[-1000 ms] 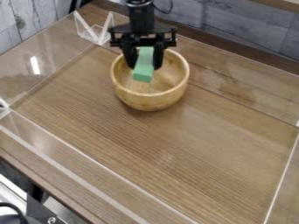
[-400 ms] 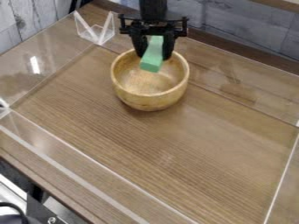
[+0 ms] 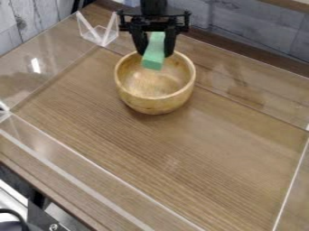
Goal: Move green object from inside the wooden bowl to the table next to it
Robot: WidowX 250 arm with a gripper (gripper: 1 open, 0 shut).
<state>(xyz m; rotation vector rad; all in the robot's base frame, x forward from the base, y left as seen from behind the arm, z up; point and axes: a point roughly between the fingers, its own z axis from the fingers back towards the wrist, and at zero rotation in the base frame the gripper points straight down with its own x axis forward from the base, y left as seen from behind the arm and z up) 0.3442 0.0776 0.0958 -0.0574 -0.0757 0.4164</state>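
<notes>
Shifted slightly sideways since the frame just before, the claw [image 3: 154, 43] now hangs over the far part of the bowl [image 3: 154, 87], closed on the block [image 3: 154, 50] and holding it upright, a little tilted. Plain light green and smooth, the block is a flat, elongated rectangle; it stands above the bowl's far rim, and whether its lower end is inside the bowl I cannot tell. Round and thick-walled, the bowl is light tan wood with a smooth rim. Under it lies the table [image 3: 163, 162], brown with a visible wood grain. Black, bulky parts of the claw stand in the way beyond the bowl, hiding what is behind them. Clear, shiny acrylic walls [image 3: 49, 153] run along the table's edges, left of the bowl in the view. Dark cables [image 3: 22, 200] lie beyond them, nearer the camera than the bowl.
</notes>
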